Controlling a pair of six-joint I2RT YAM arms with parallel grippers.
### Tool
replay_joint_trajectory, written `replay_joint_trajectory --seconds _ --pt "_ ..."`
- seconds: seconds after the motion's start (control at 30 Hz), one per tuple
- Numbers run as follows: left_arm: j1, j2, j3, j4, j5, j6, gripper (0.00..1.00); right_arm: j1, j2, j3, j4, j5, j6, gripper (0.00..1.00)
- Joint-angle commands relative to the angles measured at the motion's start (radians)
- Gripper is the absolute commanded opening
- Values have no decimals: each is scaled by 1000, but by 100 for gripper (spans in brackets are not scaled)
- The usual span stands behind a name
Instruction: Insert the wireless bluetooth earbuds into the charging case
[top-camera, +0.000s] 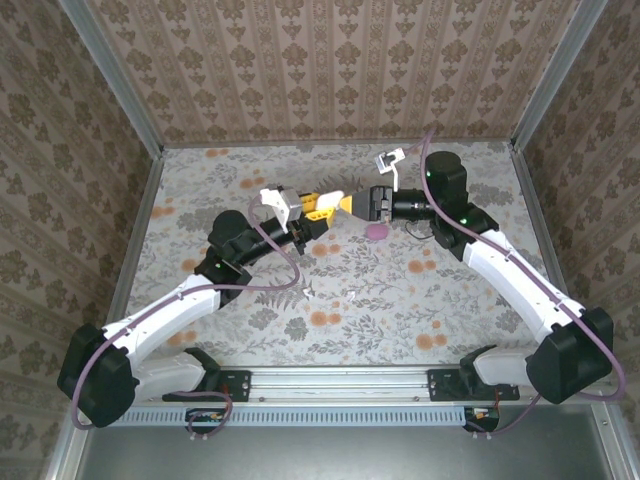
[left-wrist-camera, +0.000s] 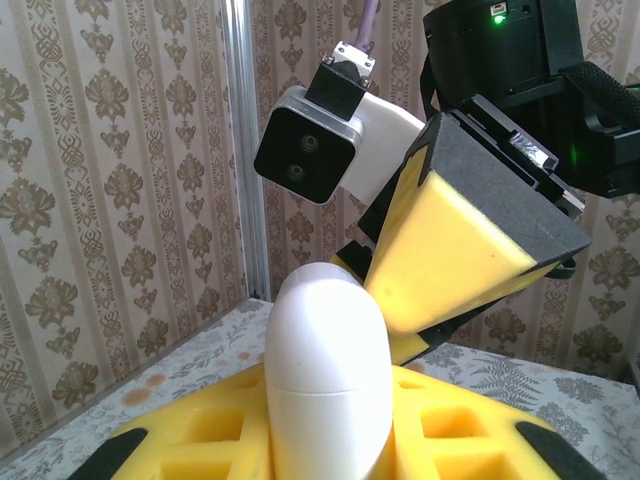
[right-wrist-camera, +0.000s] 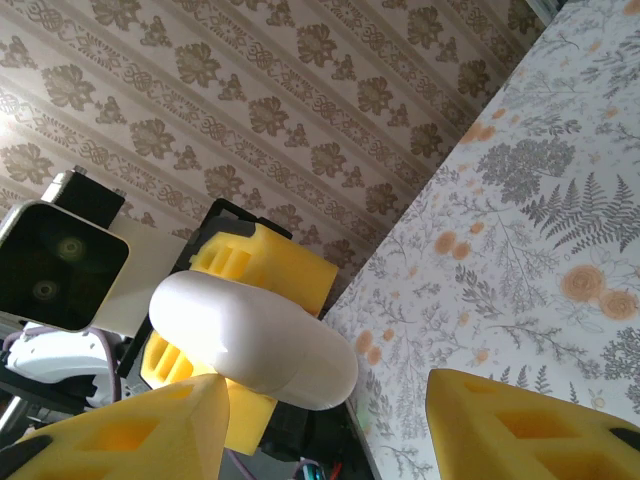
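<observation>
Wallpaper (top-camera: 330, 70) in damask stripes walls a floral-print desk (top-camera: 400, 300); left claw (top-camera: 318, 208) clamps the white charging case (left-wrist-camera: 325, 370), right claw (right-wrist-camera: 325, 420) stands parted.

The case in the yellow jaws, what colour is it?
The case is plain white, clearest in the left wrist view.

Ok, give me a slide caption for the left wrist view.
Left gripper grips the white charging case upright above the floral table, with the right gripper close beside it.
</observation>
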Motion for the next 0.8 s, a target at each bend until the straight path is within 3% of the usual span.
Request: replay_joint_trajectory --seconds 0.0,0.67,0.77 --pt "-9 1 -1 55 37 -17 25 4 20 42 102 -3 65 57" --pt "-9 -22 -8 29 -14 20 26 -12 -22 49 71 114 154 64" --pt "-9 -43 -29 31 -70 36 27 -25 -77 20 -27 179 71 64"
